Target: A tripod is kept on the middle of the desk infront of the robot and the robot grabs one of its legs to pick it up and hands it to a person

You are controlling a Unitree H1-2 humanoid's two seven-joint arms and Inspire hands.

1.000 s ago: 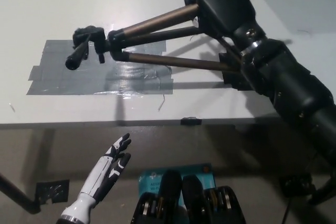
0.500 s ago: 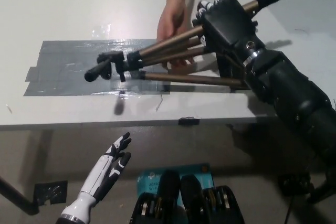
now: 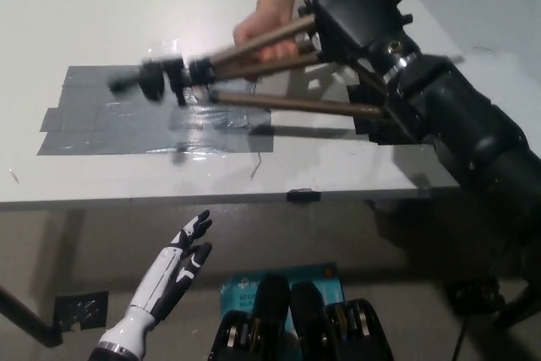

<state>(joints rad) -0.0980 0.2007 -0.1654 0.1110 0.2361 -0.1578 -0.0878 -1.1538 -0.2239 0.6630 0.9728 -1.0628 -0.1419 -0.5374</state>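
Two grips above the desk (image 3: 101, 6), both on the raised tripod (image 3: 287, 103): clamped on one leg by the black right hand (image 3: 359, 14), wrapped mid-leg by a person's hand (image 3: 254, 27). Called for a firm hold through the handover — then slow release. Left hand (image 3: 182, 255) low, fingers apart.

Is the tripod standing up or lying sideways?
Sideways. The right hand holds the tripod nearly level above the desk, head toward the robot's left; a person's hand grips its legs.

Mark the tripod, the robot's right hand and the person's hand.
tripod (image 3: 287, 103), head view, on its lower leg.
right hand (image 3: 359, 13), head view, back of the hand.
person's hand (image 3: 264, 23), head view, back of the hand.
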